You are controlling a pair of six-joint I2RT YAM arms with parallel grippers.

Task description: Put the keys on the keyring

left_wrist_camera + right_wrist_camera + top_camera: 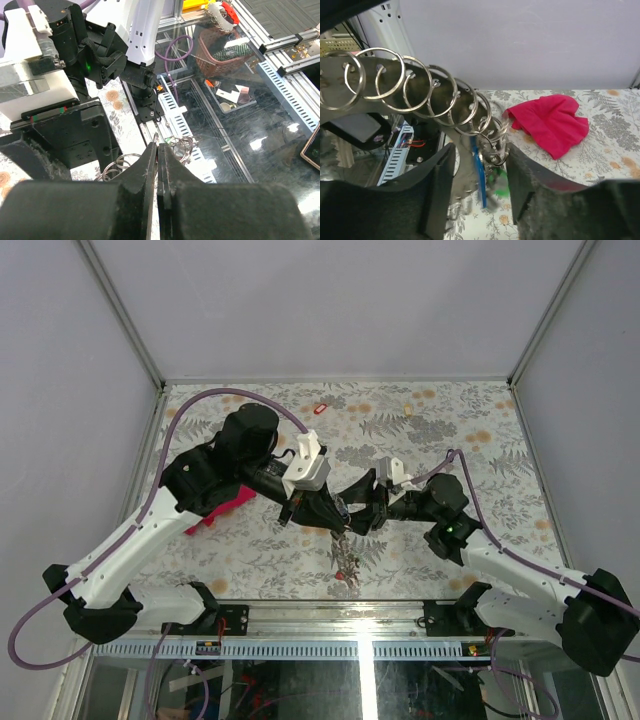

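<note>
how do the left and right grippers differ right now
Left gripper is shut, fingers touching; right gripper is open, keys in its gap. Left gripper faces the table's near edge; right gripper faces the cloth. Both have black fingers.

Between right gripper (481, 150) fingers: jaws apart, gap crammed with keyring (492, 155) and fanned keys (440, 102); no way through.
Straight ahead of it: left gripper (158, 147), nose to nose, jaws pressed together on ring wire; no room between claws.
Below both claws: dangling key bunch; contact with table (480, 440) unclear.
Left of left gripper, under its forearm: magenta cloth (215, 512).
Beyond both claws: open tabletop up to red-tagged key (320, 409) and cream-tagged key (408, 410) near far edge.
Right of right gripper: own elbow, then open surface.
</note>
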